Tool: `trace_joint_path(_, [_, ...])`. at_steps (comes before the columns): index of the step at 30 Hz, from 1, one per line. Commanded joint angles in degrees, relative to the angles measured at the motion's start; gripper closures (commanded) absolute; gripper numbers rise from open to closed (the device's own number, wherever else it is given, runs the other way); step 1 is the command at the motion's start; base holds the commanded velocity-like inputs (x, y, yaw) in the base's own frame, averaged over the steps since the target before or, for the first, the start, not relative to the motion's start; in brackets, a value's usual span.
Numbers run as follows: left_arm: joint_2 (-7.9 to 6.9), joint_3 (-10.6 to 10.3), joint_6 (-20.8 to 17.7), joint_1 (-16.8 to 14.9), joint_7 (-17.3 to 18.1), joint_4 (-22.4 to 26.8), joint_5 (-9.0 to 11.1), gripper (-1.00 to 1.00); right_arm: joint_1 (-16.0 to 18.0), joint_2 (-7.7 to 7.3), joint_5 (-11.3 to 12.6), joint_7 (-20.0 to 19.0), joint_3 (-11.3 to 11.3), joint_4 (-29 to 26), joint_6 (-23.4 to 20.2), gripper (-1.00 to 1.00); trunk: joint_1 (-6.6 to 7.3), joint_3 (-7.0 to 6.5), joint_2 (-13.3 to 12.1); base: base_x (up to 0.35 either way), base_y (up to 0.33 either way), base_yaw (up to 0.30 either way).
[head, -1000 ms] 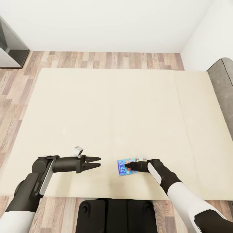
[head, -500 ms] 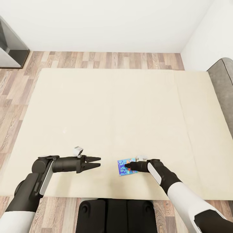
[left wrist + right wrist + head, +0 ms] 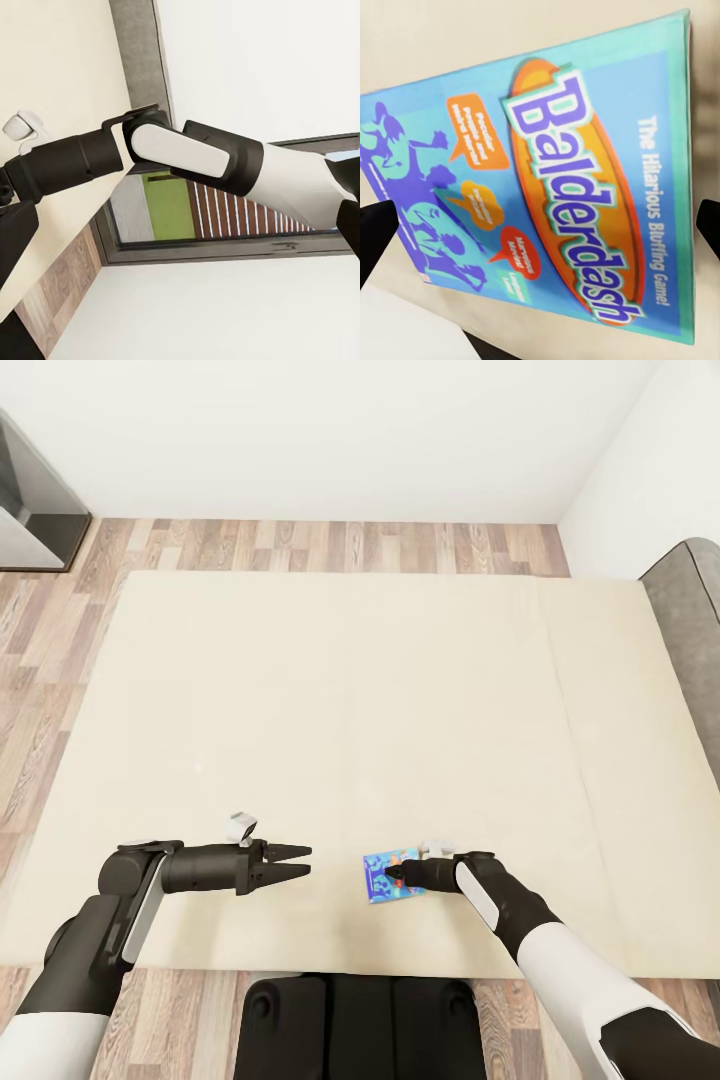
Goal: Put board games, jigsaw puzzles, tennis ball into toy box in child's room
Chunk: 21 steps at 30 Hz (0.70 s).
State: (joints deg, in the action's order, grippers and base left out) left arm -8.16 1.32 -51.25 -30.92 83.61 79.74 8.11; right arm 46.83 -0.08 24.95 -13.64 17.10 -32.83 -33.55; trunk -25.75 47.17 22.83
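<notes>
The small blue board game, its cover lettered "Balderdash" in the right wrist view, lies flat on the beige mattress of the bed, close to the near edge and right in front of the robot. It sits at a slant to the bed's edge. The right tool is over it, its dark fingers reaching across the box's right part from the robot's right side. In the right wrist view the two dark fingertips stand at the opposite edges of the picture with the whole cover between them, so the tool looks spread wide, about as wide as the box, and has no hold on it. That placing suits a grasp across the box's narrow width; I judge the pick-up is being lined up, not made. Whether the fingers touch the box or the mattress I cannot tell.

The left tool hangs over bare mattress well to the left of the box, pointing toward it, its two tapered fingers a little apart and holding nothing. It seems parked out of the way. Beyond the bed lie wood-plank floor and a white wall.
</notes>
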Motion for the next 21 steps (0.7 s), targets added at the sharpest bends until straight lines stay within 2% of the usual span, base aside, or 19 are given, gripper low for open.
trace_joint_path(1, [-0.02, -0.01, -0.6, -0.01, 0.15, 0.01, 0.07, -1.0, 0.02, -0.01, -0.17, -0.16, 0.04, -0.04, -0.2, -1.0, -0.03, 0.06, 0.09, 0.0, 0.0, 0.0])
trace_joint_path(16, [-0.02, 0.0, -0.6, -0.01, 0.12, -0.02, 0.07, -1.0, 0.03, -0.01, -0.17, -0.16, 0.04, -0.04, -0.2, -1.0, -0.03, 0.06, 0.09, 0.0, 0.001, 0.0])
trace_joint_path(21, [-0.02, 0.01, -0.61, -0.01, 0.14, -0.02, 0.07, -1.0, 0.02, 0.0, -0.17, -0.16, 0.07, -0.04, -0.2, -1.0, -0.03, 0.06, 0.09, 0.0, 0.094, 0.0])
